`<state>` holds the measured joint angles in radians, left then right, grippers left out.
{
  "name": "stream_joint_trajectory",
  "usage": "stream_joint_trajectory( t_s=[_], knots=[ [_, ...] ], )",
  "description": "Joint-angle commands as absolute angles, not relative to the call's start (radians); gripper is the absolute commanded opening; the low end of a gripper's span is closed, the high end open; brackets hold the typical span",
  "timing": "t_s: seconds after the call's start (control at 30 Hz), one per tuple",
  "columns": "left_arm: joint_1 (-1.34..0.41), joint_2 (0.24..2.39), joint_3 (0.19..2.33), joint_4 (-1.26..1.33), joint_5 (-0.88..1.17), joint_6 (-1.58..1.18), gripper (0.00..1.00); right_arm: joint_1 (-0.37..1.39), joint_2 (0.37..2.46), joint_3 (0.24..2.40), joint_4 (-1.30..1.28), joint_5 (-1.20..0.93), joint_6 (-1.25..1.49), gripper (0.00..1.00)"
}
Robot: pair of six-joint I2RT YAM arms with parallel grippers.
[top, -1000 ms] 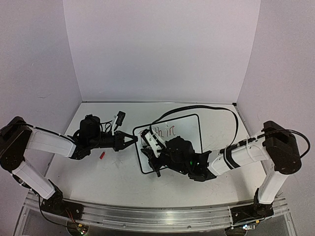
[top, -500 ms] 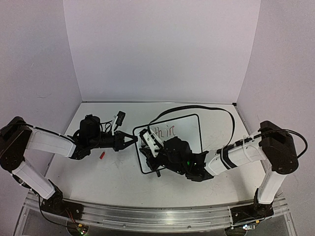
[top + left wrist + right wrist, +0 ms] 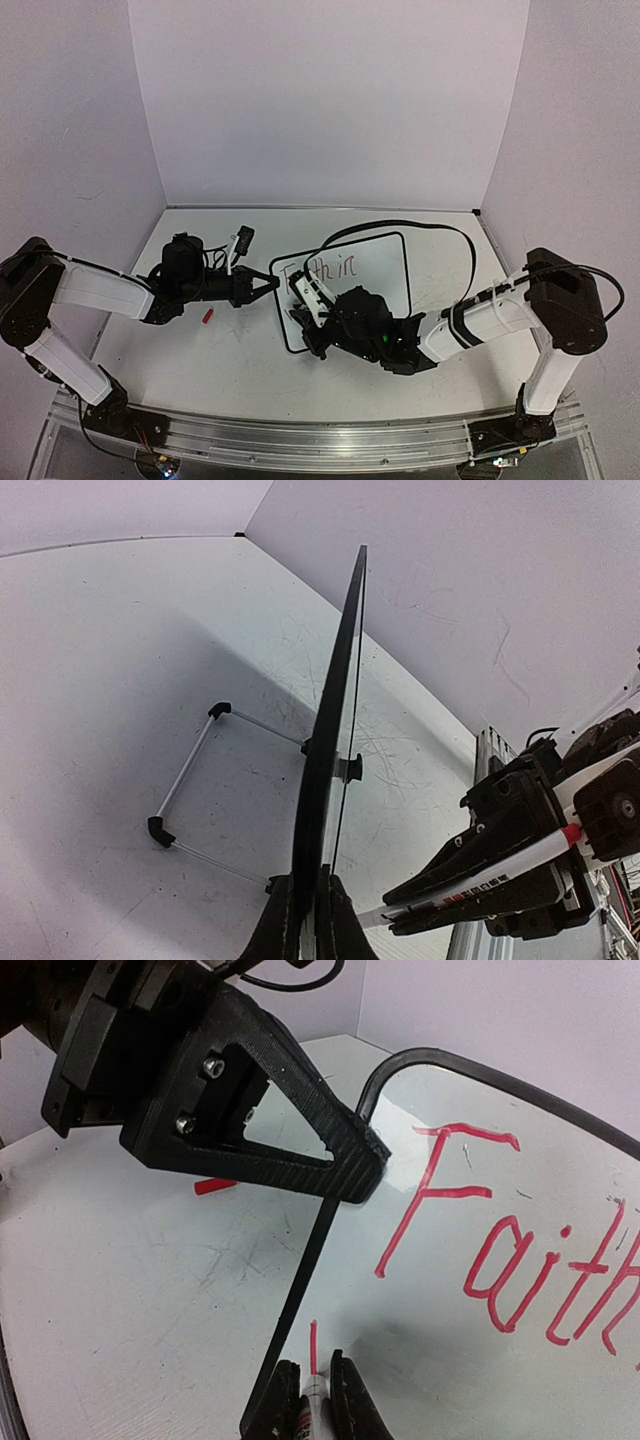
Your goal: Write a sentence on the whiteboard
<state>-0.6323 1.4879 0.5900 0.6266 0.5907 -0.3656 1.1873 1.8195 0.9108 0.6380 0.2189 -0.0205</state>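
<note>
Right wrist view: the right end effector (image 3: 315,1368) is closed on a marker (image 3: 311,1405), with the tip at the foot of a short red stroke (image 3: 312,1340) just ahead of its fingers, near the left border of the whiteboard (image 3: 520,1150). Farther ahead and to the right runs red writing (image 3: 500,1260) that begins "Faith". The left end effector (image 3: 330,1165) reaches in from the upper left, its black fingers clamped shut on the board's black frame near the rounded corner. From the left wrist camera the board appears edge-on, pinched between that end effector's two fingers, with a thin wire foot (image 3: 190,785) on the desk (image 3: 90,680) to the left and the marker-holding end effector to the right. From above, the board stands on the desk, held at its left edge by the left end effector. A small red piece (image 3: 209,316) lies in front of that end effector, beside its wrist.
</note>
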Motion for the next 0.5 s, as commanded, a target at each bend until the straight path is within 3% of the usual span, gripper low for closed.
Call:
stream_joint_trajectory(
  t_s=[0.0, 0.47],
  knots=[
    [-0.637, 1.470, 0.618, 0.622, 0.575, -0.334, 0.00, 1.164, 1.791, 0.933, 0.654, 0.282, -0.008, 0.00],
    [-0.637, 1.467, 0.615, 0.622, 0.575, -0.331, 0.00, 1.139, 1.804, 0.977, 0.664, 0.283, -0.021, 0.00]
  ],
)
